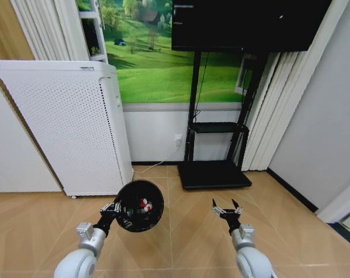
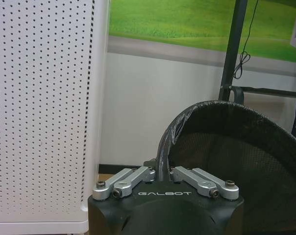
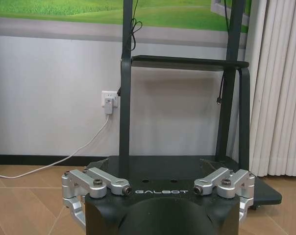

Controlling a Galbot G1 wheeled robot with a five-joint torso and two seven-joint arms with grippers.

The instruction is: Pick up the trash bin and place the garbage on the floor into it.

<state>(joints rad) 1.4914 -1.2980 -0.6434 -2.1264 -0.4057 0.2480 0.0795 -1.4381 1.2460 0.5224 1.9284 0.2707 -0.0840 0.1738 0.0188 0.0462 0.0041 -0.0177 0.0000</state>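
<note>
— Where is the trash bin point(image 1: 139, 205)?
— Up off the floor point(image 1: 186, 231). The left gripper point(image 1: 118, 207) pinches its rim. Bits of garbage point(image 1: 145, 204) lie inside.
— And the right gripper point(image 1: 226, 210)?
— Its fingers are spread wide, holding nothing, near the TV stand point(image 1: 214, 174).

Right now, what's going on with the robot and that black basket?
The left gripper is shut on the rim of the trash bin, holding it up off the floor next to the white appliance. Inside the bin, red, white and green pieces of garbage are visible. The right gripper is open and holds nothing, raised in front of the black TV stand.
</note>
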